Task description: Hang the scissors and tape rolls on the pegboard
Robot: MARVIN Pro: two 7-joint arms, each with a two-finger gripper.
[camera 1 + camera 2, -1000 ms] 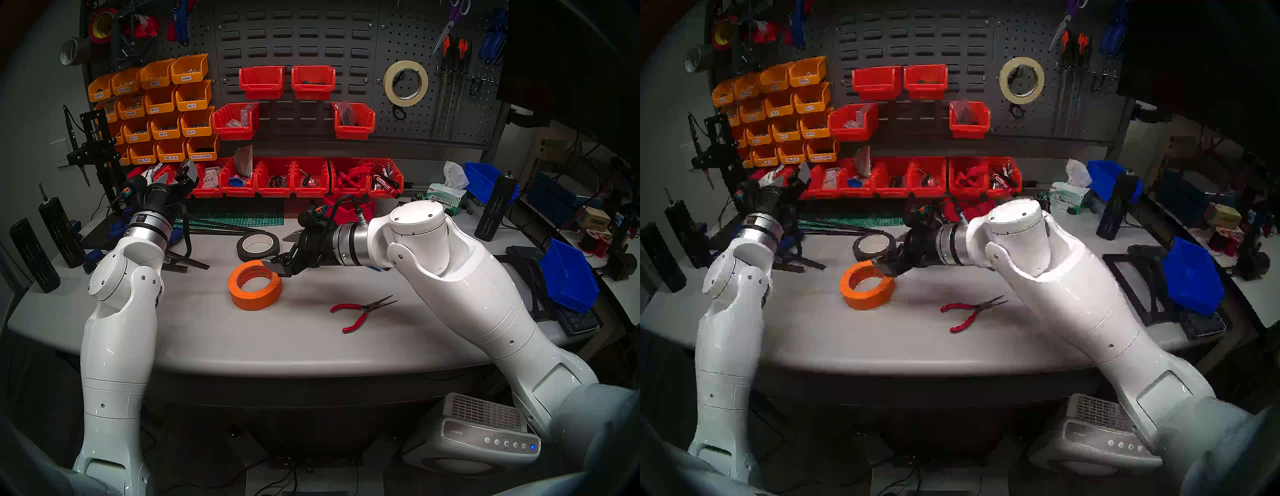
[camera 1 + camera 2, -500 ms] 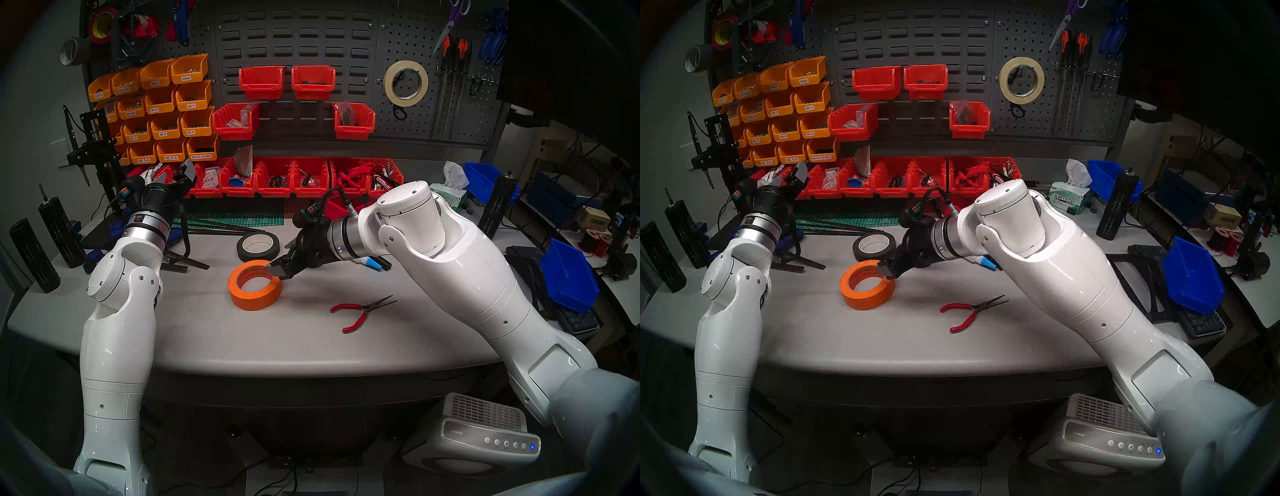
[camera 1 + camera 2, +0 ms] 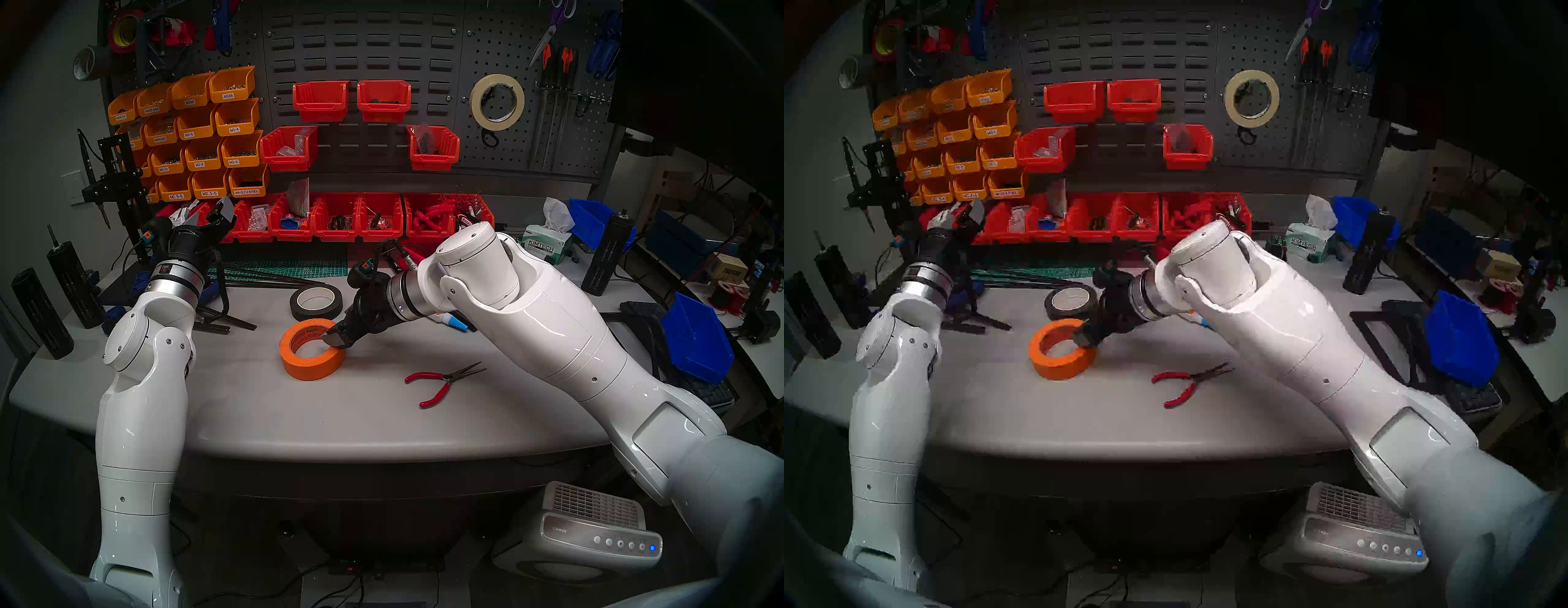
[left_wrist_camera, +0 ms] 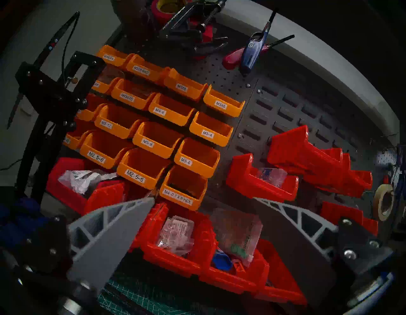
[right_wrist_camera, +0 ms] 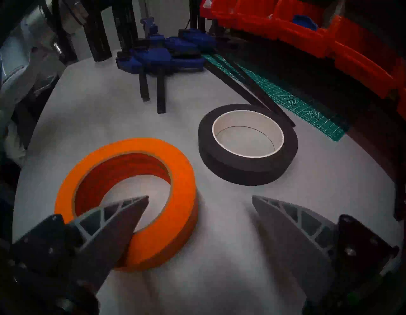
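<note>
Spanning the head views: the right gripper [image 3: 336, 339] is tilted down over the orange tape roll [image 3: 312, 355], which lies flat on the table [image 3: 382, 420]; its jaws are spread wide with nothing held.
Head views, beyond the right gripper: a black tape roll [image 3: 316, 302] is seen just past it, red-handled pliers [image 3: 441, 382] well off to its right.
Head views, pegboard: the cream tape roll [image 3: 497, 102] is hung on the pegboard [image 3: 500, 55] far above and behind the right gripper, with black scissors handles [image 3: 489, 138] just below that roll.
Head views, left gripper [image 3: 212, 214]: it is held raised before the red bins [image 3: 339, 218], jaws apart and empty.
Left wrist view: both grey fingers [image 4: 114, 233] are spread wide; orange bins [image 4: 153, 136] are seen ahead.
Right wrist view: one fingertip [image 5: 131, 211] is placed over the orange roll's core, the other fingertip over bare table, the roll's wall between them; contact cannot be told.
</note>
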